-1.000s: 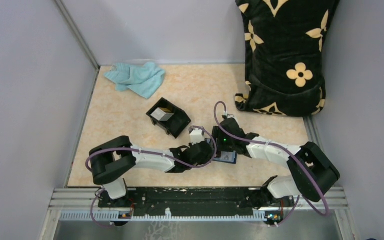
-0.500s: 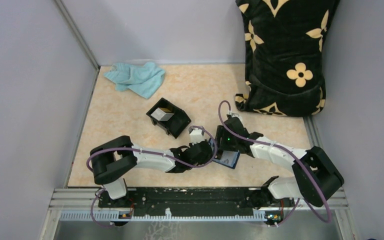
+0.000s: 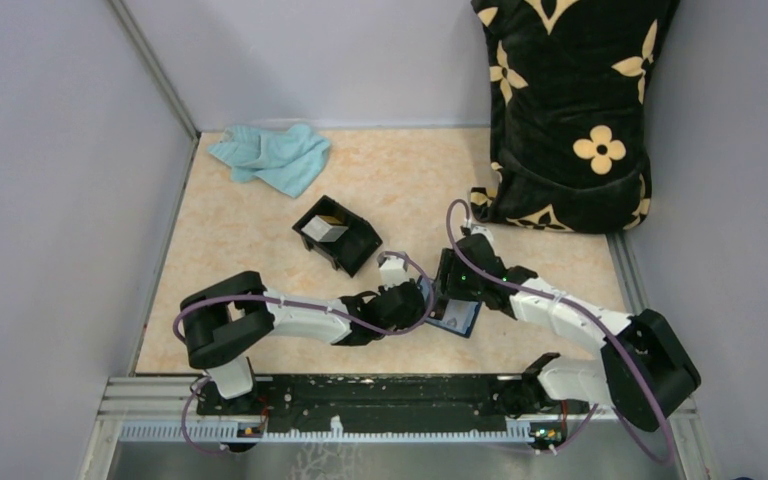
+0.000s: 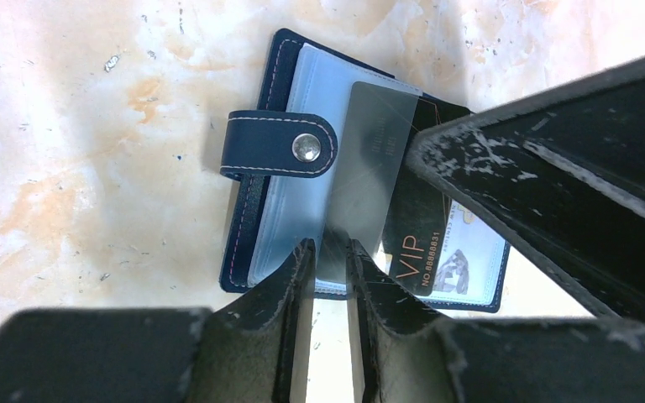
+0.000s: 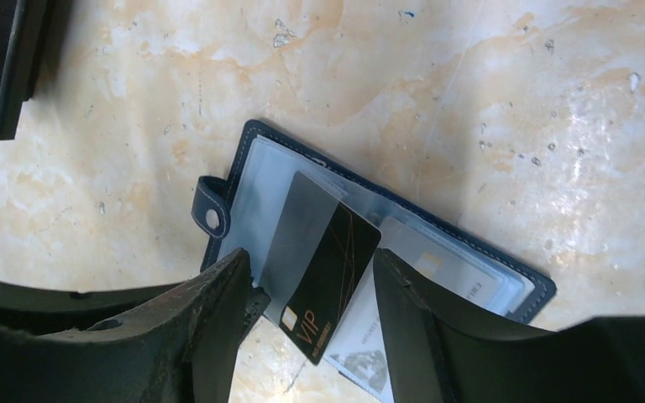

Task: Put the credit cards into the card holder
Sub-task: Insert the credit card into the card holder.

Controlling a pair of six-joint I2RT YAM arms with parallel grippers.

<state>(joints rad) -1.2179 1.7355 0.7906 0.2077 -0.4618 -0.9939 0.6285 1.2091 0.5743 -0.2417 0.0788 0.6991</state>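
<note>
1. Marbled beige worktop (image 3: 260,250), grey walls (image 3: 50,200), cloth (image 3: 270,158) at back.
2. Open holder (image 4: 260,151) lies front-centre, black card (image 4: 374,151) on it.
3. Wide right hand (image 5: 312,256) astride card; left hand (image 4: 329,245) narrow, grip unclear.

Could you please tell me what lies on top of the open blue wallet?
A black VIP card lies slantwise across the wallet, leaving most of a pale printed card beside it in view.
</note>
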